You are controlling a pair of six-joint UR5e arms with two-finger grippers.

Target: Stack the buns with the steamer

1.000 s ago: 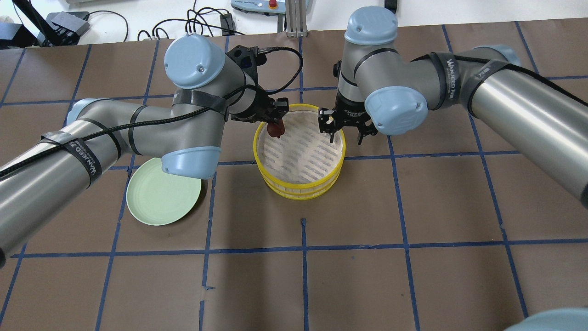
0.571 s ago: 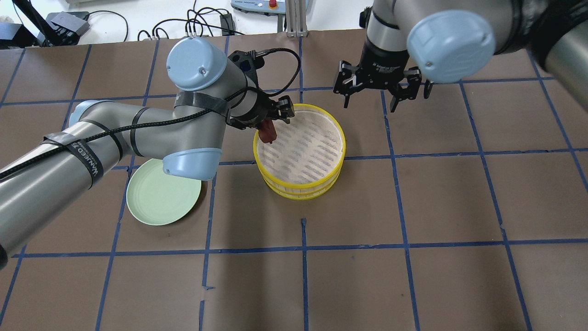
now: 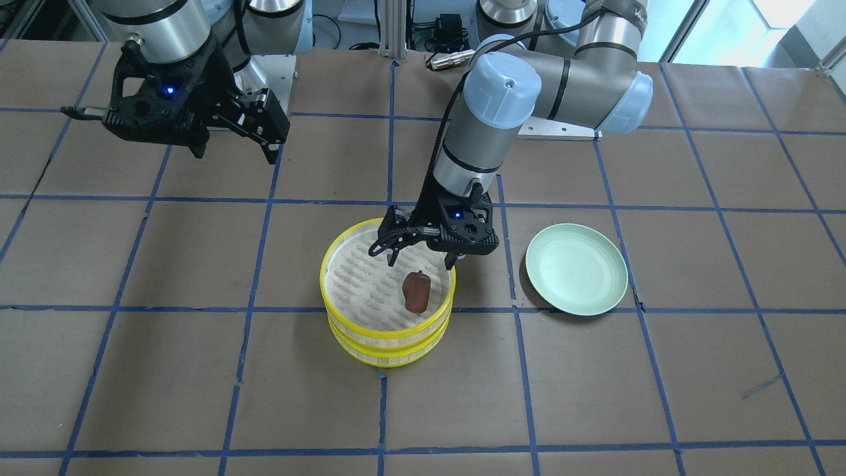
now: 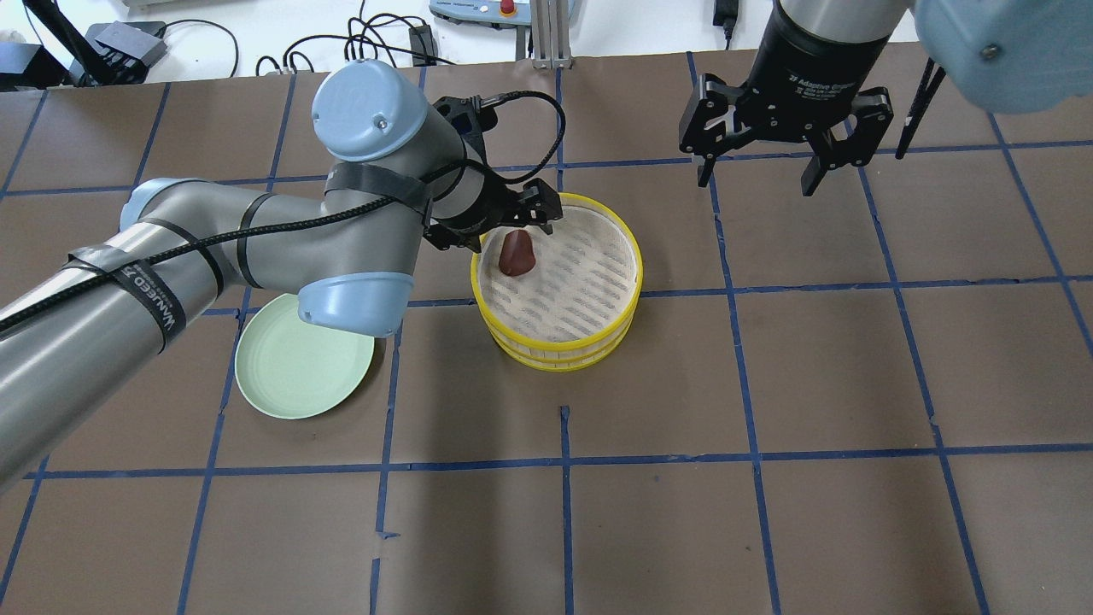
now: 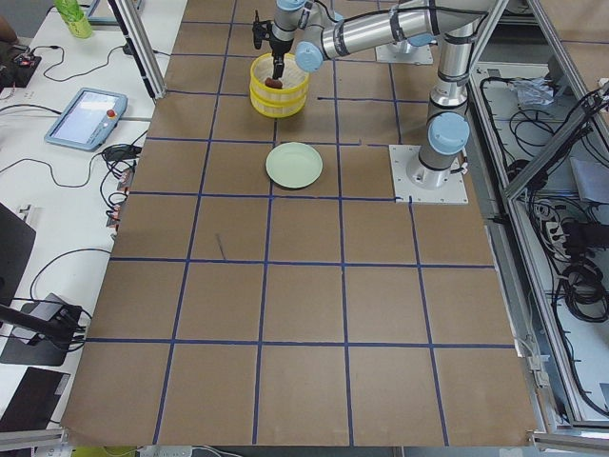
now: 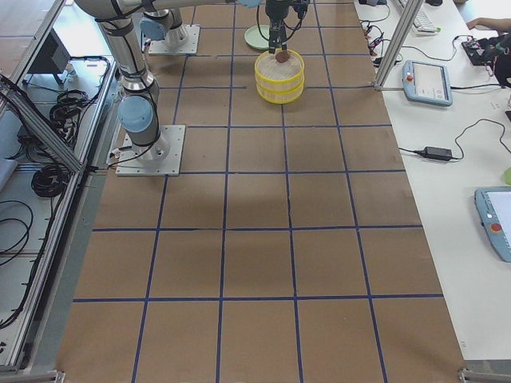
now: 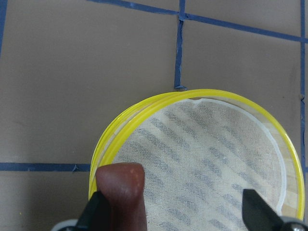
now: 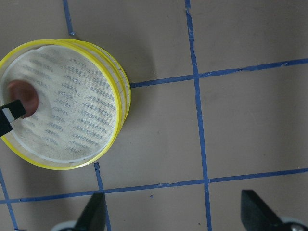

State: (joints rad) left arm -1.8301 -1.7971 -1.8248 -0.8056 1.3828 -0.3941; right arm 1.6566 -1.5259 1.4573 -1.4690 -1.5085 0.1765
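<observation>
Steamer [image 4: 557,357] mid-table [image 4: 768,384], bare brown surface all round; plate [image 4: 303,367] near on robot's left, apart; brown bun [image 4: 516,254] inside steamer by plate-side rim, against one finger in wrist view; left gripper [image 3: 421,263] just above bun, fingers spread wide, clamping nothing; left arm reaches over rim, wrist pointing down; right gripper [image 4: 755,184] raised, well clear of steamer, fingers wide apart, empty.
</observation>
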